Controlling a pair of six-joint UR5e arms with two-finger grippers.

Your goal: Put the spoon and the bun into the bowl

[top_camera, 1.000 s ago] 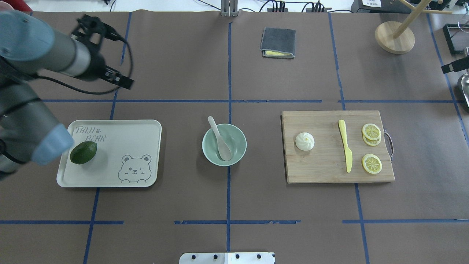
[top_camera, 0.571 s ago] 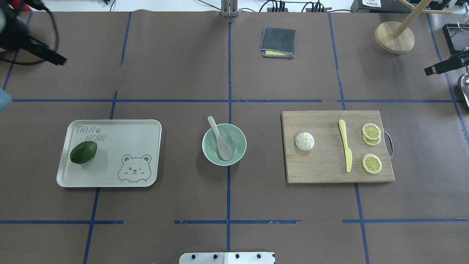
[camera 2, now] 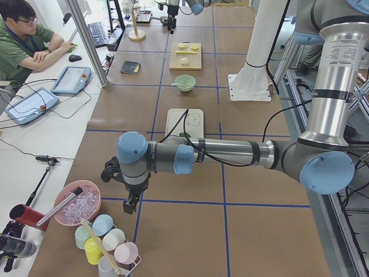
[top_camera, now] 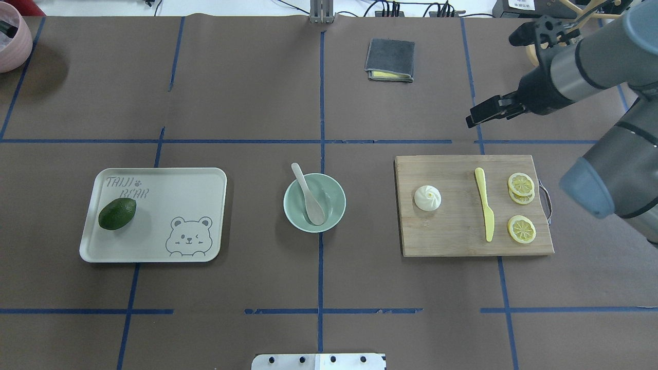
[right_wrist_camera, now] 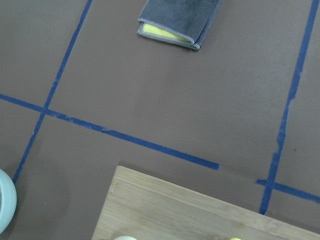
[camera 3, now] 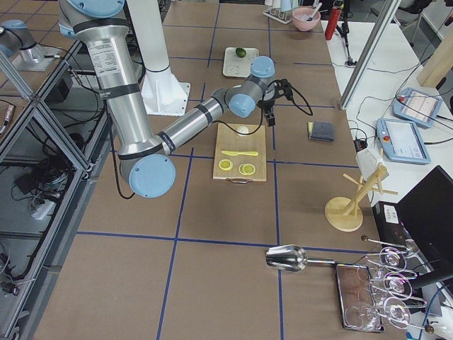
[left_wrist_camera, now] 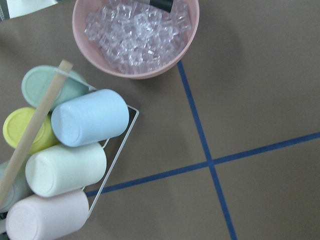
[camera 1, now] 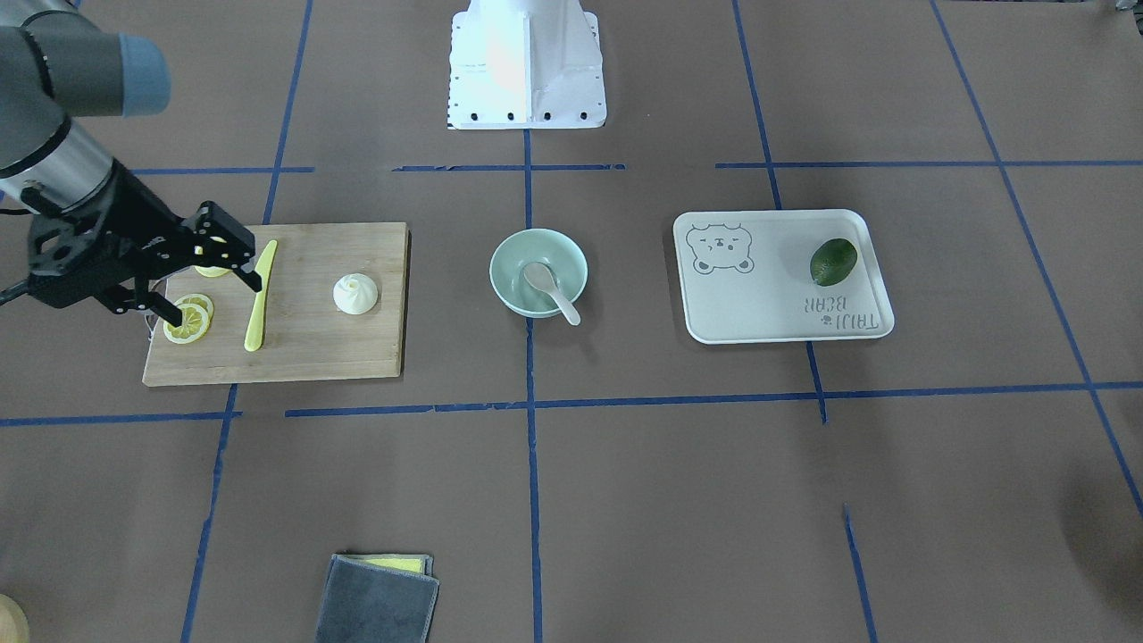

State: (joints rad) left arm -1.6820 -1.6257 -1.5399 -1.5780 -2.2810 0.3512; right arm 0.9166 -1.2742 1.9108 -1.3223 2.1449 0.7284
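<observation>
The big brown table (top_camera: 231, 103) has blue tape lines on it. The right arm (top_camera: 591, 67) reaches in from 3 o'clock. The right gripper (top_camera: 475, 115) hangs up in the air with its two fingers spread wide and nothing between them. It is at 1 o'clock from the bun (top_camera: 427, 198).

The left arm (camera 2: 230, 153) is far off at the table's end. The left gripper (camera 2: 131, 203) points down near a pink bowl of ice (left_wrist_camera: 135, 74) and some cups (left_wrist_camera: 90, 117). Its fingers stand wide open.

The wooden board (top_camera: 452, 236) lies at 3 o'clock from the bowl (top_camera: 335, 205). The tray (top_camera: 175, 190) lies at 9 o'clock from it. A folded grey cloth (top_camera: 389, 60) is at 1 o'clock.

The bowl sits in the middle. The spoon (top_camera: 311, 200) is in it, with its handle sticking out over the rim at 11 o'clock.

An avocado (top_camera: 117, 214) lies on the tray. On the board are a yellow knife (top_camera: 485, 205), the bun to its 9 o'clock side, and lemon slices (top_camera: 522, 228) at 3 o'clock.
</observation>
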